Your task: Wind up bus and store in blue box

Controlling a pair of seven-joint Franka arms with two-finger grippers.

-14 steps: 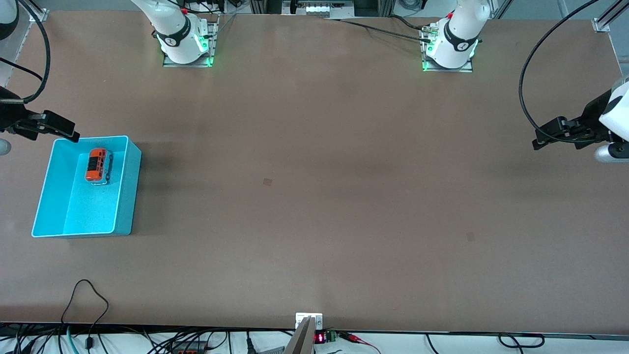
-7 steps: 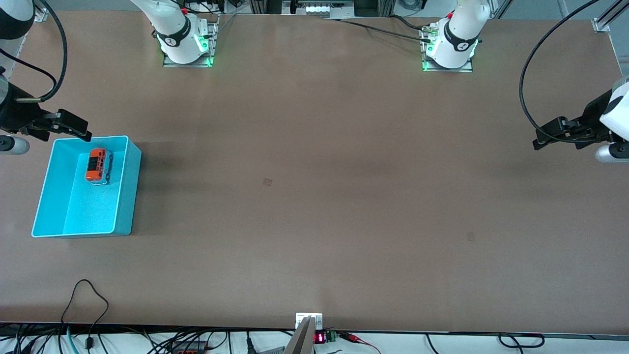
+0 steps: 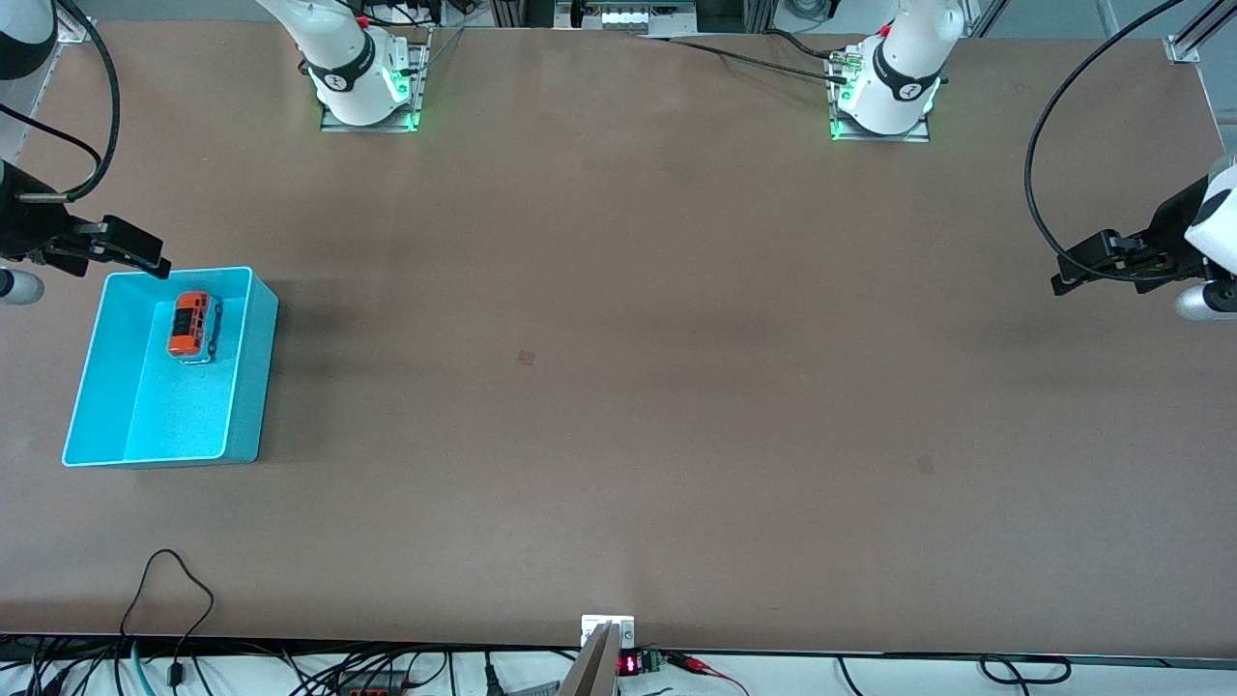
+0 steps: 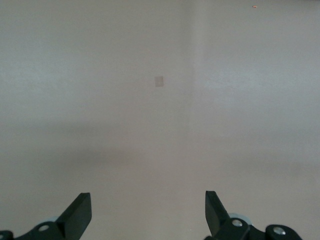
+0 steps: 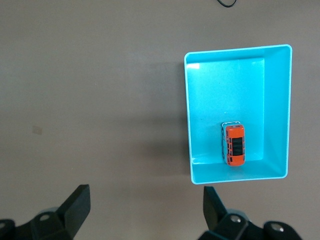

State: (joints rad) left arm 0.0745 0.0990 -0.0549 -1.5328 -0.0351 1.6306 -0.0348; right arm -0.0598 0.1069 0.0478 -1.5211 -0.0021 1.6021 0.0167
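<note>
The small orange-red bus (image 3: 190,326) lies inside the blue box (image 3: 253,387), near the box's wall on the robots' side. The box stands at the right arm's end of the table. In the right wrist view the bus (image 5: 234,145) shows whole inside the box (image 5: 187,110). My right gripper (image 3: 135,253) is open and empty, up over the table beside the box's rim; its own view shows the fingers wide apart (image 5: 146,200). My left gripper (image 3: 1073,275) is open and empty over bare table at the left arm's end, with only tabletop between its fingers (image 4: 147,205).
A black cable (image 3: 174,570) loops onto the table near the front edge. Two small dark marks (image 3: 526,358) sit on the brown tabletop. The arm bases (image 3: 367,97) stand along the edge farthest from the front camera.
My right gripper shifted slightly beside the box, first toward the table's middle, then back a little. The bus, the box and the left gripper have stayed put.
</note>
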